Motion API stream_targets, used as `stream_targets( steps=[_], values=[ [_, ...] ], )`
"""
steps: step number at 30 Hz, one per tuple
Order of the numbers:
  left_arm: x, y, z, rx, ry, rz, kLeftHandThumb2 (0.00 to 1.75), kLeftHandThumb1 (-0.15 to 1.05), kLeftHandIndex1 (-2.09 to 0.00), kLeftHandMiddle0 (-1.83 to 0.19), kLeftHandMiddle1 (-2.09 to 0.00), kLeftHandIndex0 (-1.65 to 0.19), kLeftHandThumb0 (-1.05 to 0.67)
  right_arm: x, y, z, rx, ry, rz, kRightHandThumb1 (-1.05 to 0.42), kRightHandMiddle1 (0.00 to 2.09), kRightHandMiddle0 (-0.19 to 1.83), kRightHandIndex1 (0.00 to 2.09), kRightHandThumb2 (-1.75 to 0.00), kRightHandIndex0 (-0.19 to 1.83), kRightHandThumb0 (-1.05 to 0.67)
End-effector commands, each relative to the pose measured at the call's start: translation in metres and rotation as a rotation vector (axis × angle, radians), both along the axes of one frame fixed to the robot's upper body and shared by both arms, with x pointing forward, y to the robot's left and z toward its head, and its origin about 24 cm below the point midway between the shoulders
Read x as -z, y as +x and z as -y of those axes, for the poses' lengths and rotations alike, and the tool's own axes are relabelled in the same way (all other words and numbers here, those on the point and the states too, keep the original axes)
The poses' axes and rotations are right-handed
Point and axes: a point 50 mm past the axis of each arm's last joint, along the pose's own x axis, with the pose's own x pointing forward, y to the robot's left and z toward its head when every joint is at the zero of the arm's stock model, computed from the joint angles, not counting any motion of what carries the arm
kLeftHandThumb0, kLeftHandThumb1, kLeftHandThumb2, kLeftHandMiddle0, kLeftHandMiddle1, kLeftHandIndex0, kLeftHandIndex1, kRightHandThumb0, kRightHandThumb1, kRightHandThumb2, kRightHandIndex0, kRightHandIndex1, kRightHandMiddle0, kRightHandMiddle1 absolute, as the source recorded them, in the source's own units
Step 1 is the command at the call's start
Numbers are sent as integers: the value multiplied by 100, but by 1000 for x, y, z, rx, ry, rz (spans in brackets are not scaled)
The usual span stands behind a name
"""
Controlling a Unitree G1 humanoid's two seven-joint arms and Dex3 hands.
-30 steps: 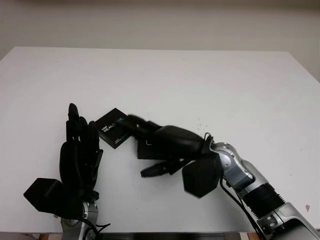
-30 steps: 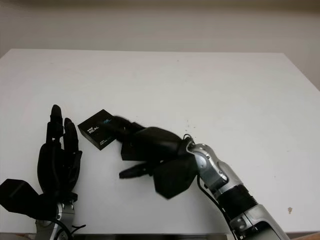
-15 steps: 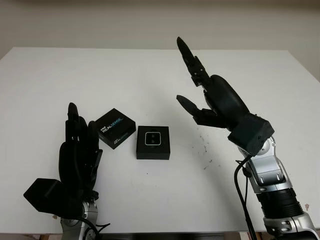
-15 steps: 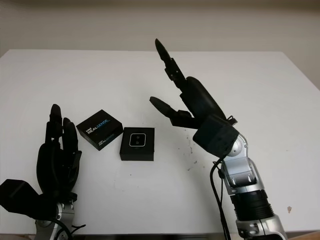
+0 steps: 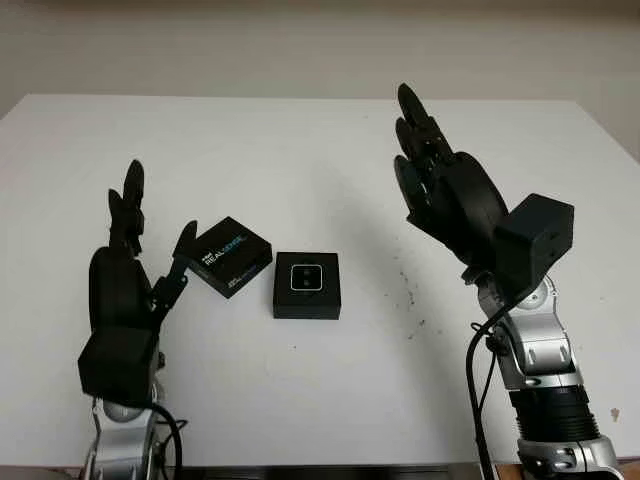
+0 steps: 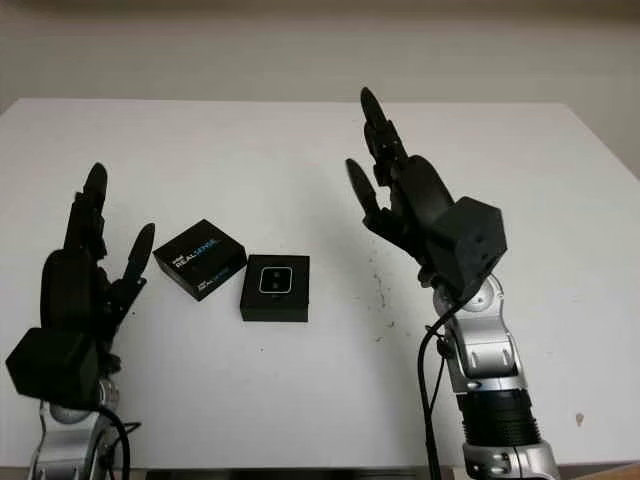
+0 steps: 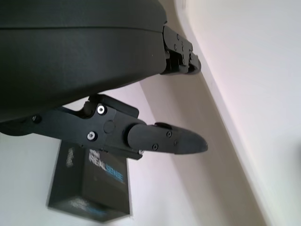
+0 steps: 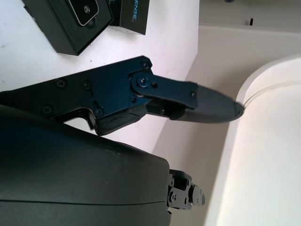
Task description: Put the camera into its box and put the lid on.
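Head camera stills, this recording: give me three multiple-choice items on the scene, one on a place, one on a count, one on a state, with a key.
1. Where is the lid relative to the box?
A. on top of it
B. beside it, toward the left hand
C. at the table's far edge

2. How many black packaging pieces lie on the table?
A. one
B. two
C. four

3. What is the right hand doing?
A. raised, open, holding nothing
B. gripping the lid
C. pressing on the box

Key: 1 B, the lid lies next to the box, near the left hand. 2 B, only lid and box lie there. 3 A, it is up above the table, holding nothing.
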Motion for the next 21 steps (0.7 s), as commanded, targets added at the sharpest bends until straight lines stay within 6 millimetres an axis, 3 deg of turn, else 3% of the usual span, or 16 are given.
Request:
stream_targets(
  steps=[1,5,15,21],
  values=[
    [-12,6,-1,23,114,-13,7,101,-7,-19,-3,-10,-60,-2,3,2,7,40,-18,-105,1,-19,1,-71,-19,-67],
    [-23,17,-3,58,266,-81,5,99,-1,6,-2,8,-72,0,6,4,56,124,-67,-105,0,-19,0,-73,-19,-72],
    [-26,29,3,123,349,-175,4,93,-6,3,-7,6,-77,-2,6,3,91,148,-81,-105,0,-19,0,-70,-19,-76],
    [-22,30,7,191,428,-291,5,94,-2,15,-3,16,-79,-1,6,3,104,152,-87,-105,0,-19,0,-71,-19,-73]
  ],
)
